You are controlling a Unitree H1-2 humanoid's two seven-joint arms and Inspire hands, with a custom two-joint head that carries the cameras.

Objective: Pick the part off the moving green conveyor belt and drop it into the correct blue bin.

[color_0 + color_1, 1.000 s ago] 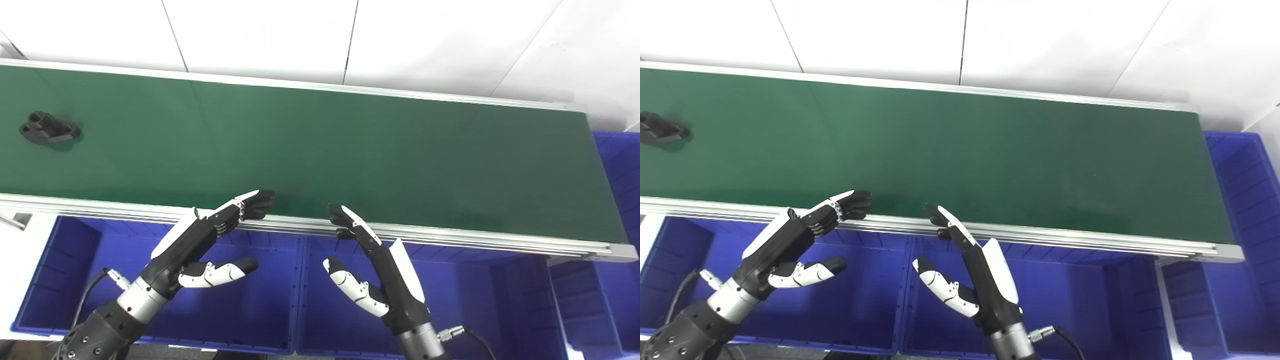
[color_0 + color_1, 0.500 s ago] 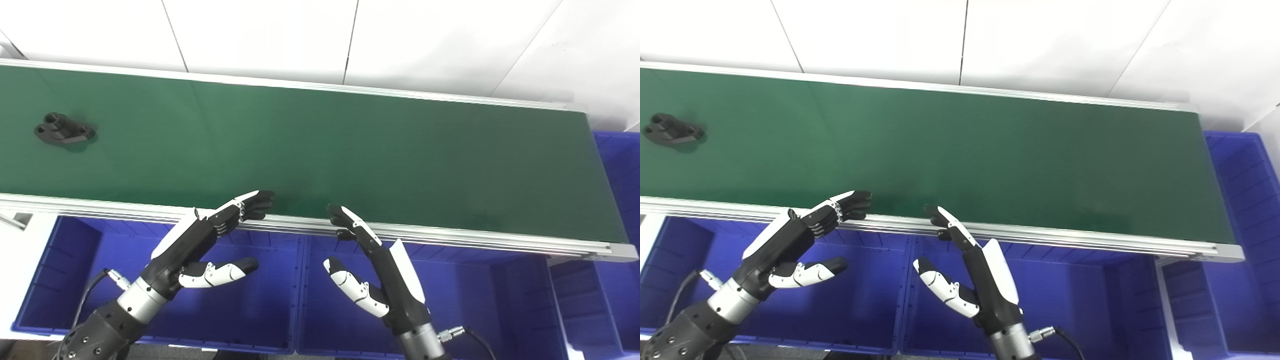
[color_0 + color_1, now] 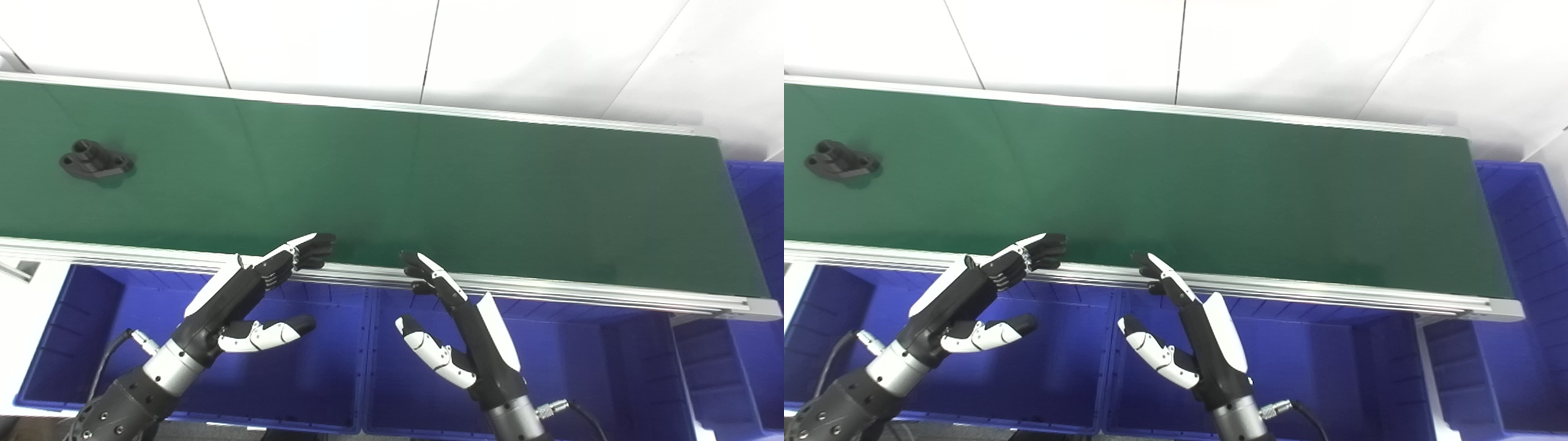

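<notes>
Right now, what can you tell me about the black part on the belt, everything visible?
The black part is a small, dark, matte piece, plastic or metal by its look, shaped like a flat flange with round eyelets at its ends and a raised boss with a hole on top. It lies flat on the green conveyor belt, far toward the belt's left end, about midway across its width. Only the belt touches it. The left hand and right hand are open over the near rail, well away from it.

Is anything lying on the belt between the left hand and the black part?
Nothing visible does. The black part sits alone on the green belt, far to the left of the left hand, which hovers open at the belt's near rail. Only bare belt lies between them.
</notes>
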